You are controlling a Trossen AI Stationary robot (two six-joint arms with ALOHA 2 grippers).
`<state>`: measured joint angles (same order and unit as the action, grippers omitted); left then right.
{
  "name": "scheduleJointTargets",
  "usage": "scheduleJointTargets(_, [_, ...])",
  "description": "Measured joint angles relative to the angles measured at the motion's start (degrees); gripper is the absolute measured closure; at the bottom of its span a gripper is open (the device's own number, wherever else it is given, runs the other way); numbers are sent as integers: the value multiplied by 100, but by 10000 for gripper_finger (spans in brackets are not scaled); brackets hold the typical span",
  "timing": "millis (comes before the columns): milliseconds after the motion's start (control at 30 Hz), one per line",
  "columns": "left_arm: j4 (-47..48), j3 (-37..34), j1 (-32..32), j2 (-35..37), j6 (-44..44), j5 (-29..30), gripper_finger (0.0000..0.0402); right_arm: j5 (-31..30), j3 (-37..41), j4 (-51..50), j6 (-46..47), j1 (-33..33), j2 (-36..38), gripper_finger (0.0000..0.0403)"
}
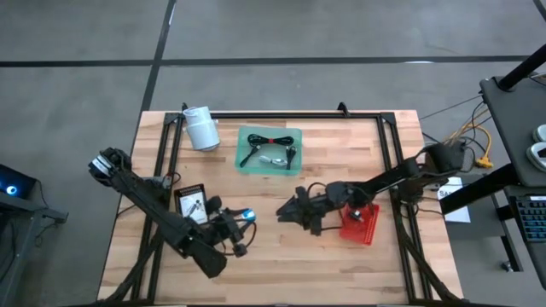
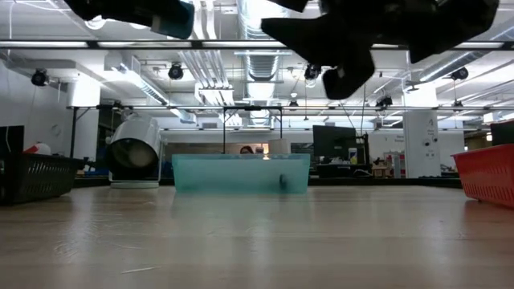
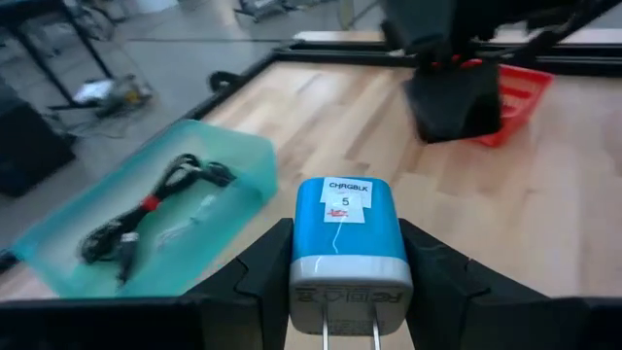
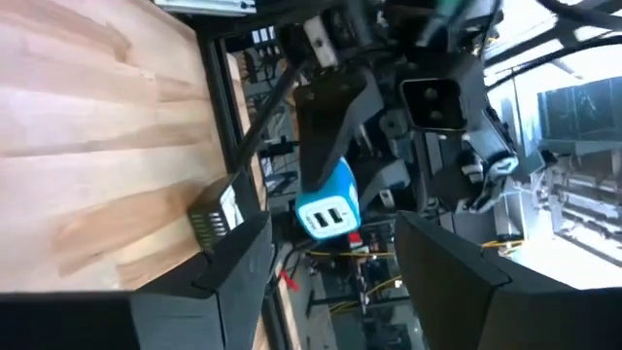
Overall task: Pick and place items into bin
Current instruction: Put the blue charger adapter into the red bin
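Two baskets (image 1: 359, 223) (image 1: 192, 203) flanking teal bin (image 1: 269, 151).

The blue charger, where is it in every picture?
High view: blue charger in the left hand, lower middle.
Low view: not visible.
Left wrist view: bottom centre, between the fingers.
Right wrist view: centre, held by the other arm.
Shared landmark: the teal bin, in all but the right wrist view.

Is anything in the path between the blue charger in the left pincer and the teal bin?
Nothing visible. The left pincer holds the blue charger above bare tabletop, and the wood between it and the teal bin is clear. The right pincer hovers off to the side.
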<state>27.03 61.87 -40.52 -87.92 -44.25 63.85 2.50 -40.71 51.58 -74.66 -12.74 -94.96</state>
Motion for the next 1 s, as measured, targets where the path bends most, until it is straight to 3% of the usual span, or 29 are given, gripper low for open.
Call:
scheduleJointTargets(400, [-1666,0,198,0,1474,-756,272,-120,-668,-20,-505,-216,-448,197])
scheduleJointTargets(1000, [-2306,2,582,0,1625,-1207,272,-109,-758,-210,-506,-224,-437,197])
